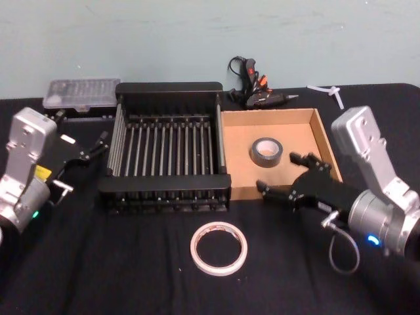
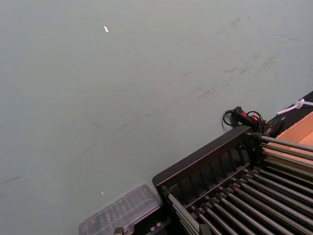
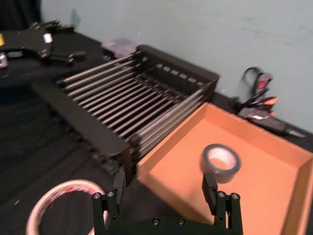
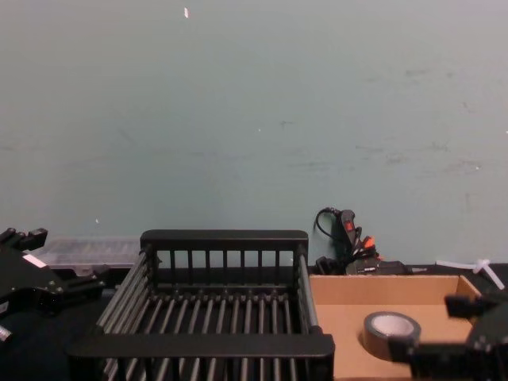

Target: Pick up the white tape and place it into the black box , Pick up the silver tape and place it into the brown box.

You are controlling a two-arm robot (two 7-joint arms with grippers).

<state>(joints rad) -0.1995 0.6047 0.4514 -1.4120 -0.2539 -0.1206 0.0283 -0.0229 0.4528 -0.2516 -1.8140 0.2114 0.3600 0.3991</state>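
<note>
Clear plastic case (image 1: 76,95) at table's (image 1: 98,275) far left; glue gun (image 1: 252,84) (black, orange-trimmed) by wall.

The tan cardboard tray (image 1: 239,141) looks smooth and matt. Inside it, the small grey-silver tape roll (image 1: 266,152) shines a little. The black slatted plastic crate (image 1: 168,90) beside it looks matt.

white tape (image 1: 219,247), dull grey silver tape (image 1: 266,152), black slatted box (image 1: 167,155), tan brown box (image 1: 275,128)
</note>
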